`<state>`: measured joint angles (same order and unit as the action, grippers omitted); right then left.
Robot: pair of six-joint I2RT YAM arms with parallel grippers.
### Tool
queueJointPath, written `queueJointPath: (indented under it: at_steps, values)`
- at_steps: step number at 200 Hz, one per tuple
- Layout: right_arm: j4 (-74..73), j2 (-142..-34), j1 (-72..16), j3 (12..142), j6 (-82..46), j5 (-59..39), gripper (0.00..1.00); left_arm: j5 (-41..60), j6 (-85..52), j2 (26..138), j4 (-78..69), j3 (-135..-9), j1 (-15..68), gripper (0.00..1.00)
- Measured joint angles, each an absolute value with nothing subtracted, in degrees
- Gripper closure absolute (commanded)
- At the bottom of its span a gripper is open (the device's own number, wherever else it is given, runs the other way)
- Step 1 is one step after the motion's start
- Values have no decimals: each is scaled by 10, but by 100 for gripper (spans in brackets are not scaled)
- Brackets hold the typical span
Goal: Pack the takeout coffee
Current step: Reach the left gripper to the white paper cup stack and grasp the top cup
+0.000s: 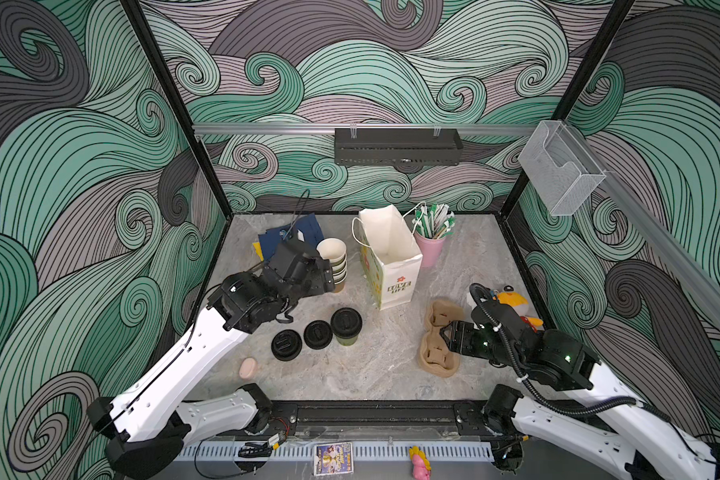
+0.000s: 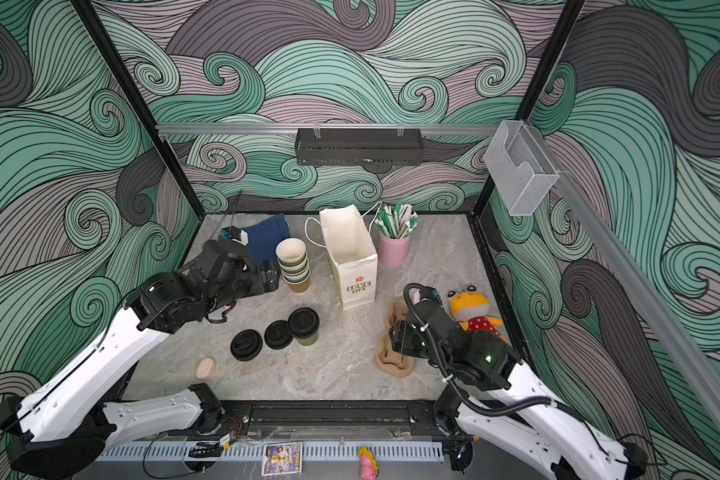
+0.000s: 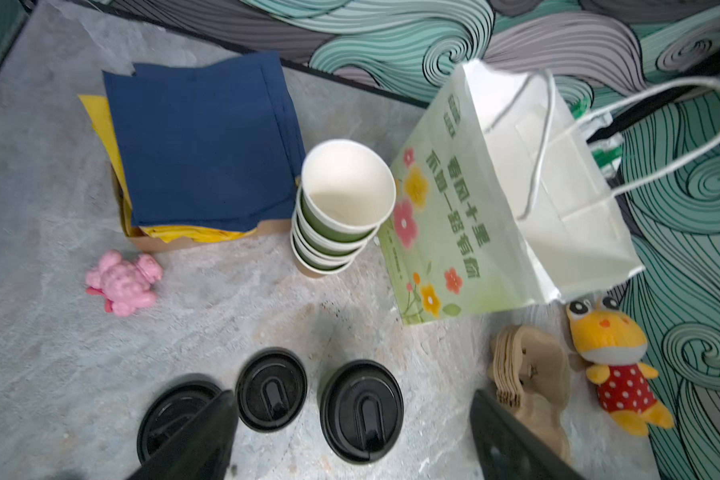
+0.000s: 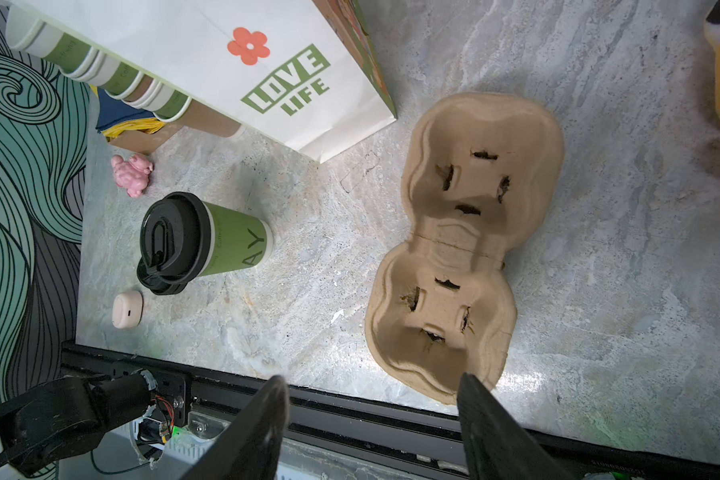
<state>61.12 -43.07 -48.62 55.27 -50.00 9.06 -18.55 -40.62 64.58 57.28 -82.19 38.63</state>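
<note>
Lidded cup (image 1: 346,326) stood upright at 8 o'clock of table centre; its olive side read "AY" in the right wrist view, and the rest of the print was too small to read. A loose lid (image 1: 318,334) lay just beside it at 9 o'clock, with a second lid (image 1: 287,345) beyond that. Cup stack (image 1: 333,259), unlidded, was at the cup's 12 o'clock. White paper bag (image 1: 391,266) stood open between the stack and the pink straw cup (image 1: 430,247). It was printed "LOVE LIFE" under a red flower, with green Chinese characters on its side. Pulp carrier (image 1: 439,357) lay at the cup's 3 o'clock, with a plush toy (image 1: 512,301) at the carrier's 2 o'clock. Left gripper (image 3: 352,399) had its jaws wide apart and empty, beside the stack. Right gripper (image 4: 373,390) also had its jaws apart and empty, over the carrier.
</note>
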Motion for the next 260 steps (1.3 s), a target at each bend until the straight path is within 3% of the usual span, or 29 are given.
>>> queueJointPath:
  at_steps: [46, 80, 150, 260]
  values:
    - [608, -492, -486, 598, -463, 93, 34, -98, -382, 767, 565, -891, 263, 25]
    - [606, -494, -486, 602, -452, 102, 34, -50, -378, 871, 566, -943, 218, 34]
    - [604, -492, -485, 602, -450, 117, 34, -25, -329, 974, 574, -1006, 200, 50]
    - [602, -484, -478, 599, -455, 120, 34, -28, -303, 1016, 576, -1012, 199, 75]
